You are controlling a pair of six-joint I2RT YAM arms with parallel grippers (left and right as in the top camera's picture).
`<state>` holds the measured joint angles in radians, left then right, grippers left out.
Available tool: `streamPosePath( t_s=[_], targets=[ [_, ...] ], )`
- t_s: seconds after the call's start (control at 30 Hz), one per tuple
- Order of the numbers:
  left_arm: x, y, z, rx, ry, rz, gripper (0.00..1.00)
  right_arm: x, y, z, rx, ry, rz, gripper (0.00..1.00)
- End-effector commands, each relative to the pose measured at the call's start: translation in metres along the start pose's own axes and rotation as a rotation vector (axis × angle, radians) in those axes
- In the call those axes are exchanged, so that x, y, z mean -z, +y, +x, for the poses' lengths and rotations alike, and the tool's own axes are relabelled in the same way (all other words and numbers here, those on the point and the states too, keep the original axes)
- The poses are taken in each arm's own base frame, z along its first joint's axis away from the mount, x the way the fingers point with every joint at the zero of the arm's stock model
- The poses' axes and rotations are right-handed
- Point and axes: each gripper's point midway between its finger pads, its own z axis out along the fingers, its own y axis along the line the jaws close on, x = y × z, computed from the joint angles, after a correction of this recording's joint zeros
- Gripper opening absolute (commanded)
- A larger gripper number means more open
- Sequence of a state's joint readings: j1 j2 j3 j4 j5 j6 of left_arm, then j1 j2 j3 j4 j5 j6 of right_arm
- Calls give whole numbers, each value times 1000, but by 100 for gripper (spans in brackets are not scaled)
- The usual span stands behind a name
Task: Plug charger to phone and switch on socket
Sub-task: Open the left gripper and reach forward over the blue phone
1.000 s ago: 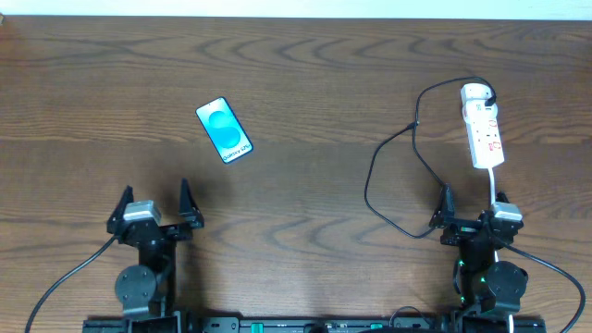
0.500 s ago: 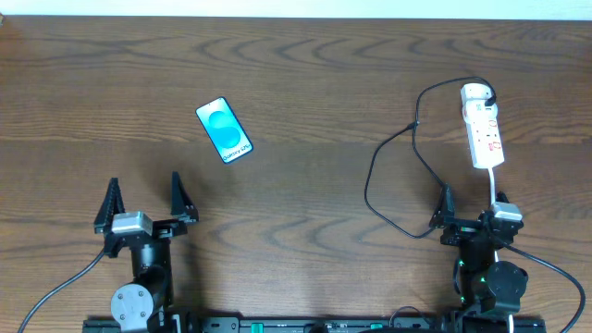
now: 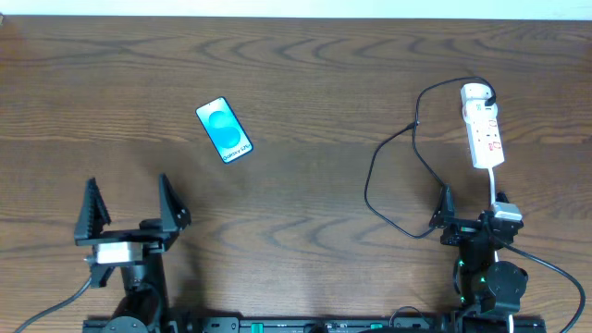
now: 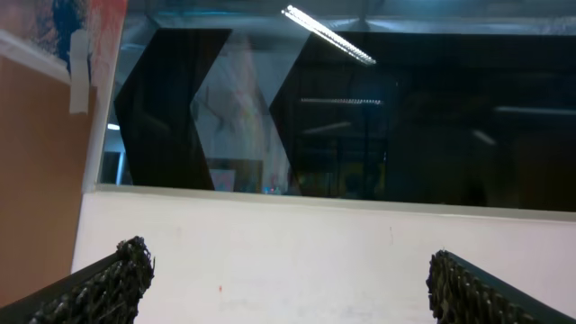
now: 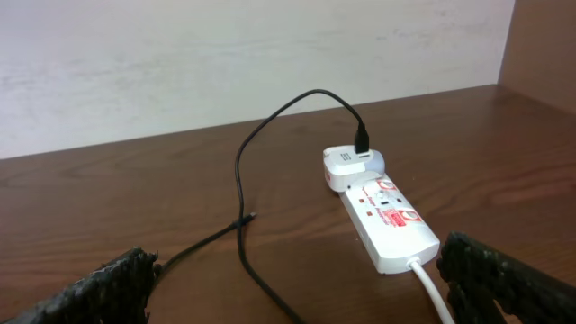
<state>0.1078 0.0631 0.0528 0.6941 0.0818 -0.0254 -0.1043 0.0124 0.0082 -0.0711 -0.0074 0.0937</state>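
1. Fingers of the left gripper [image 3: 128, 182] are spread wide with nothing held, high over the near left edge of the table [image 3: 296, 65]. Its wrist view is filled only by a white wall [image 4: 315, 261] and dark glass [image 4: 405, 117].
2. The right gripper [image 3: 473, 198] is likewise held open and empty at the near right edge, aimed away from the robot.
3. The charger [image 3: 368, 180] is looped just ahead and left of the right gripper — its plug tip [image 3: 414, 124] is left free on the wood, left of the socket [image 3: 483, 129] and apart from it.
4. The socket is laid straight ahead of the right gripper, its long axis running away from the robot. The rounded plug [image 3: 474, 92] is at the far end and the white cord [image 3: 491, 180] at the near end.
5. The phone [image 3: 224, 130] is laid screen up, ahead and right of the left gripper, well apart — its long axis is set diagonally, white band nearer the robot.
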Motion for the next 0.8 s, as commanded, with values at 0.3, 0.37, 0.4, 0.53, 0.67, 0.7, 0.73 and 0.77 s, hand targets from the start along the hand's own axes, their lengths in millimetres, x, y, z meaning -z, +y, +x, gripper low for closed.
streamPosePath(
  t_s=[0.3,0.37,0.4,0.53,0.67,0.7,0.73,0.77],
  targets=[
    [-84,-18,-60,-30,25,83,100,0,2,1,13,2,-11,99],
    [-100,-22,-61,-27,48,107,100,0,2,1,14,2,-11,99],
    [-108,-22,-60,-20,65,109,100,0,2,1,14,2,-11,99],
    [-136,-19,-41,86,222,85,100,0,2,1,14,2,-11,99],
    [-145,-15,-9,163,465,38,100,0,2,1,14,2,-11,99],
    [-146,-15,-2,168,519,29,100,0,2,1,14,2,-11,99],
    [-146,-14,4,173,580,18,100,0,2,1,14,2,-11,99],
    [-147,-14,9,176,629,10,100,0,2,1,14,2,-11,99]
  ],
)
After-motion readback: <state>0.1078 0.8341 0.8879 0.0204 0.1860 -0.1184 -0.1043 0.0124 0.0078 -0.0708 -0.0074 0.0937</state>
